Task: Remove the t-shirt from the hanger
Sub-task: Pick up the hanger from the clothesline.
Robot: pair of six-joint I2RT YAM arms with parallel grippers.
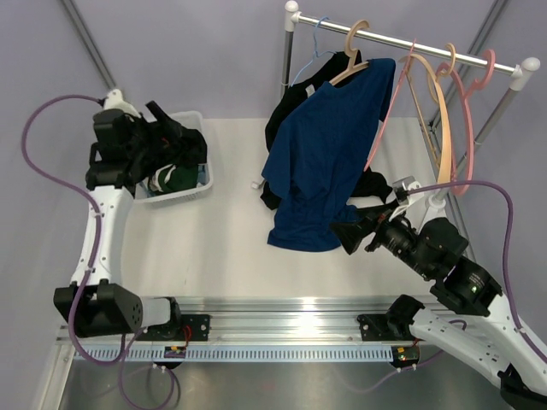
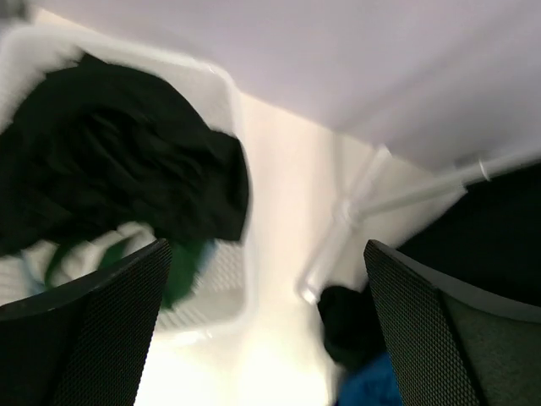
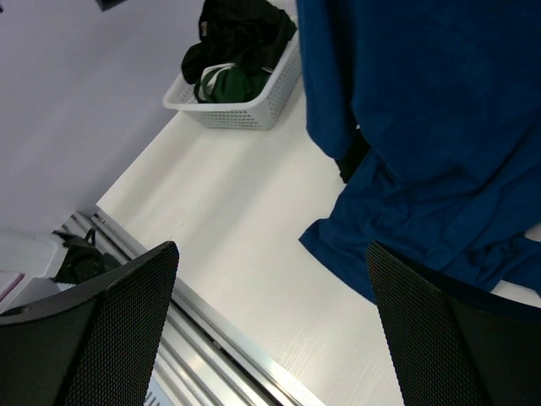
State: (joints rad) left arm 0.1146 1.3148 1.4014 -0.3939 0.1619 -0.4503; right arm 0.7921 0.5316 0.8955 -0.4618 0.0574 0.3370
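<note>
The right gripper is released, jaws wide with nothing between them, well above the table and, in the top view, just beside the hem of the blue t-shirt. That hem lies bunched on the table. Farther back on the left, the left gripper hovers over the basket, jaws also spread and empty, above black cloth lying in it. The shirt's upper part hangs from a tan hanger on the rail, apparently by one hanger arm only; the view is too small to confirm. Pink hangers hang beside it.
</note>
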